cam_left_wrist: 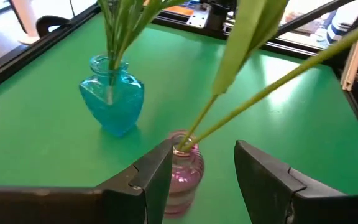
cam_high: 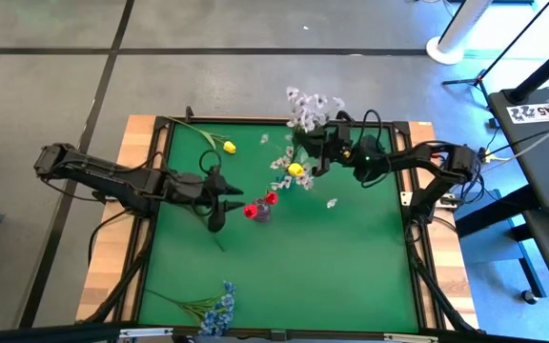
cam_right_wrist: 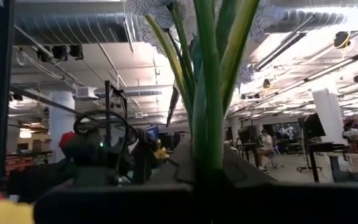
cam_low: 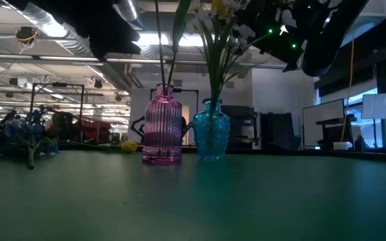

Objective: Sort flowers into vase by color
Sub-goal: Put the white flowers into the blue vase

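Note:
A pink ribbed vase holds red tulip buds on green stems. Beside it, a teal glass vase holds a white blossom spray and a yellow bud. My left gripper is part open to the left of the pink vase, its fingers short of its neck and stems. My right gripper is shut on the stems rising from the teal vase. A loose yellow tulip lies at the far left. A blue spray lies at the near edge. My right gripper pinches the bunch of green stems and leaves between its two fingers, some way above the teal vase's mouth. The fingers come slanting upward from the table's right side and lie across the stems. The stems stand upright, with their lower ends in the vase.
The green mat has a dark raised frame around it. The two vases stand close together near the middle. The blue spray also shows at the left in the low view. Open mat lies toward the near right.

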Available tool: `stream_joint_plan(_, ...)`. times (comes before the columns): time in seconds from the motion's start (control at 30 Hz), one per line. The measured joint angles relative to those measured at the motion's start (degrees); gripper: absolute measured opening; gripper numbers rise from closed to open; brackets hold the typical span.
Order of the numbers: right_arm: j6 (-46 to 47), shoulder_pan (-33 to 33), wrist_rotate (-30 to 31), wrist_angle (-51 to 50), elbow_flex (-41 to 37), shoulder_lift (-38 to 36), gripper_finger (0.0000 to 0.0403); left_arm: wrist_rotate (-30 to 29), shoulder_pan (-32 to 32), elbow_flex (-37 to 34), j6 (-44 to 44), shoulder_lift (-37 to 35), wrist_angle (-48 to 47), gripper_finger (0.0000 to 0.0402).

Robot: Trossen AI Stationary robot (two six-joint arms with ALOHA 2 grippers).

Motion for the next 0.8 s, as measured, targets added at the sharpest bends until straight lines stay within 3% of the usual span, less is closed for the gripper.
stream_joint_plan(0.5, -6.0, 0.0, -0.5, -10.3, 0.0, 1.9, 0.0024, -2.2, 4.7, 0.0, -2.3, 0.0, -5.9, 0.0167)
stream_joint_plan(0.8, -6.4, 0.0, -4.1, -16.8, 0.0, -0.7, 0.0025, -1.6, 13.6, 0.0, -3.5, 0.0, -10.4, 0.0167)
